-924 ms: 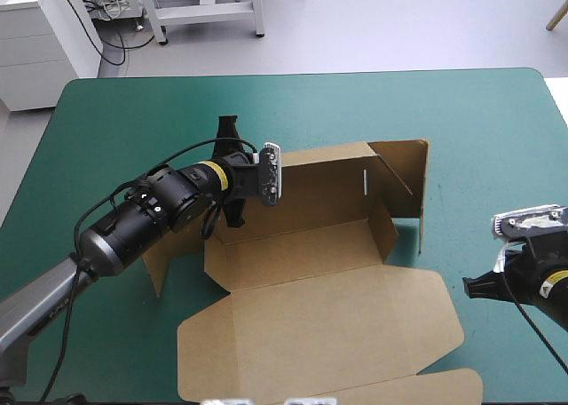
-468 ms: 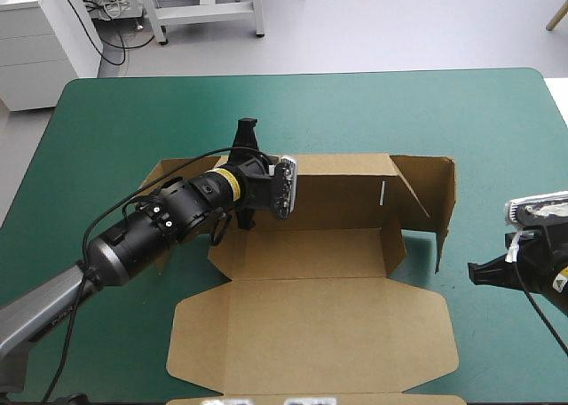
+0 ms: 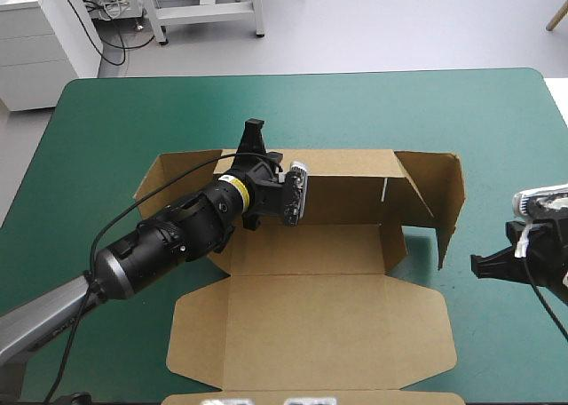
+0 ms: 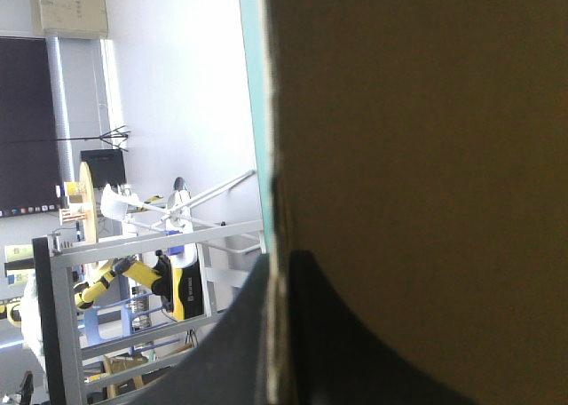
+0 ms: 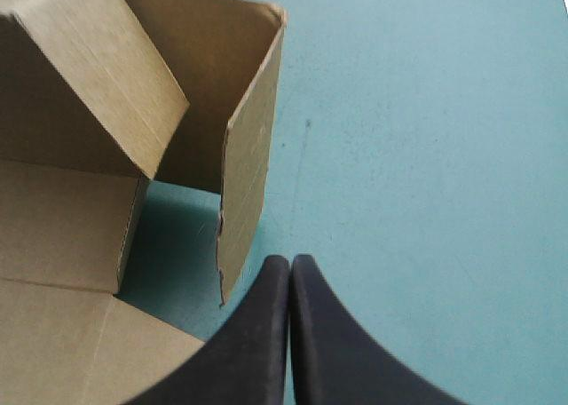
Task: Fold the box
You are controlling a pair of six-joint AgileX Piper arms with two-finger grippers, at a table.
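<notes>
The box [image 3: 306,325] lies mid-table [image 3: 124,121], lid flat at the near edge, back and side walls up. The right hand [image 5: 290,272], pressed together and empty, hangs beside the right wall. The left hand [image 4: 280,276] is clamped on the back wall, so I'd say the walls are being set, and tucking the end flaps comes next.

The left gripper [image 4: 280,261] clamps the edge of the brown box [image 4: 417,138]; a strip of teal-green table [image 4: 252,85] shows beside it.

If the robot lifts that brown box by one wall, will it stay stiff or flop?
Probably fairly stiff: the box holds its walls upright and its lid lies flat. It likely bends only at creases, like the end flap. Thin board looks light, so the left gripper, pinching the rear wall, could probably drag it whole.
</notes>
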